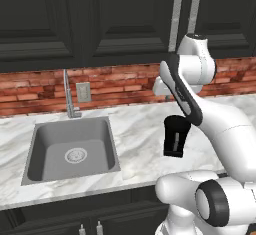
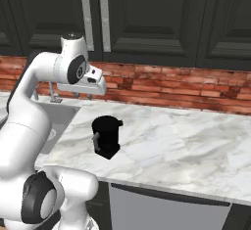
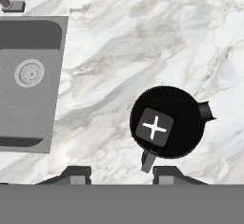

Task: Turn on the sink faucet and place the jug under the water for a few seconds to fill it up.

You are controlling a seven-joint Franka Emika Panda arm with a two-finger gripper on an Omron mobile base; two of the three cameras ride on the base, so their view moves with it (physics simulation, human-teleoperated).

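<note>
Spanning white marble counter (image 3: 143, 37) under brick, jug (image 3: 167, 122) beside sink (image 3: 28, 82), tool (image 3: 116, 173) open

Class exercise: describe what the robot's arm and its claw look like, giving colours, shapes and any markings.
The arm is glossy white, built of rounded tubular segments with dark grey to black joint bands and round end caps. The claw ends in two small dark fingertips with lighter grey faces. No cables or markings show.
</note>
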